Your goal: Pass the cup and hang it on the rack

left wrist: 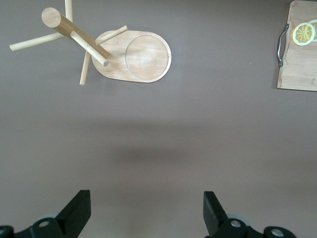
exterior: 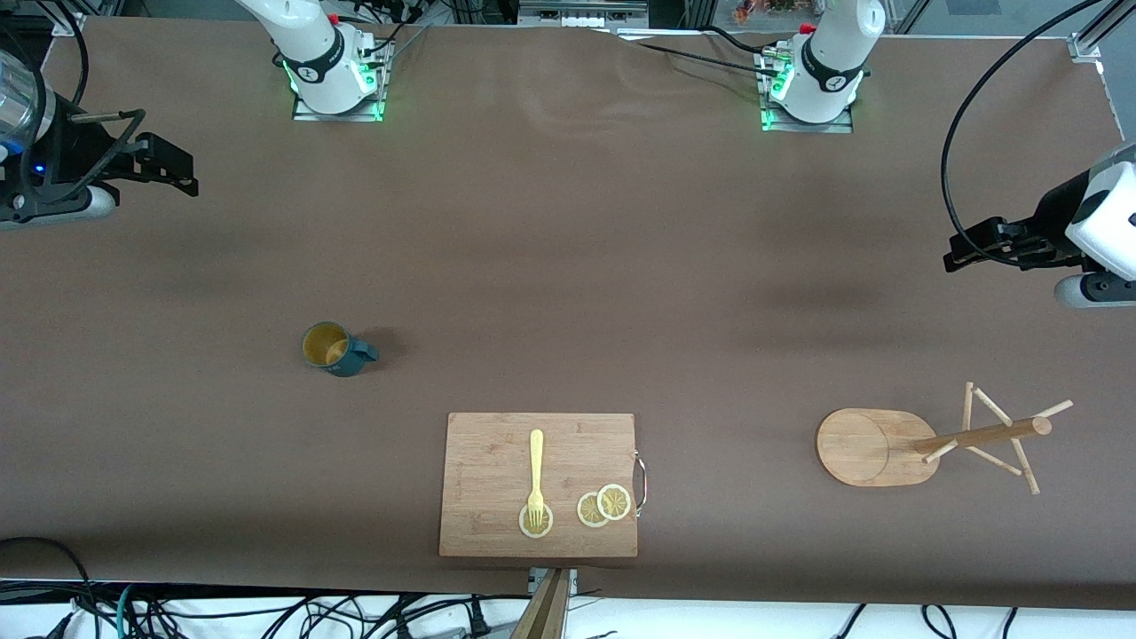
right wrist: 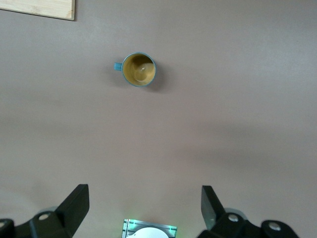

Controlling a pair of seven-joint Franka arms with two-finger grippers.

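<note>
The cup (exterior: 335, 349) (right wrist: 138, 69), dark teal with an ochre inside, stands upright on the brown table toward the right arm's end. Its handle points toward the left arm's end. The rack (exterior: 874, 446) (left wrist: 133, 55), a light wooden mug tree on an oval base, stands upright toward the left arm's end. My right gripper (exterior: 177, 166) (right wrist: 145, 203) hangs open and empty high over bare table at the right arm's end, well away from the cup. At the other end my left gripper (exterior: 963, 246) (left wrist: 147, 208) hangs open and empty over bare table, apart from the rack.
A wooden cutting board (exterior: 497, 461) (left wrist: 299, 69) with a metal handle lies near the table's front edge, between cup and rack. It carries a yellow fork (exterior: 535, 475) and lemon slices (exterior: 603, 506). Loose cables (exterior: 177, 612) run below the front edge.
</note>
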